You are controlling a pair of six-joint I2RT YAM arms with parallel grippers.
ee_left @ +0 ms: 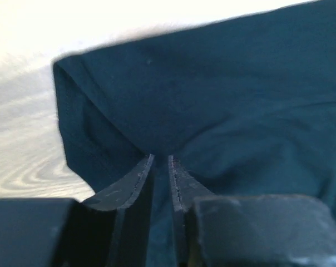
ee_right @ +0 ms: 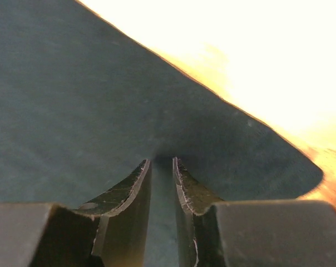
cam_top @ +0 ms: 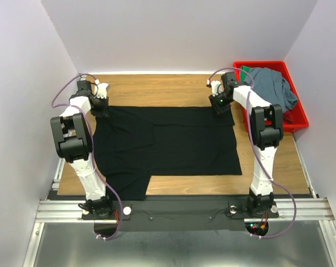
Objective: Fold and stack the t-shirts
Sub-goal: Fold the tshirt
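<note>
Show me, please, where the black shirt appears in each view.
Top external: black shirt spread mid-table, far corners at the left hand and right hand.
Left wrist: fills the upper right, pinched at the hand.
Right wrist: fills the left, pinched at the hand.
Shared landmark: the wood table beyond the shirt's far edge.

A light brown wooden tabletop (cam_top: 157,89) is lying between plain white walls (cam_top: 184,33). A red rectangular plastic bin (cam_top: 299,118) is sitting at its far right corner
</note>
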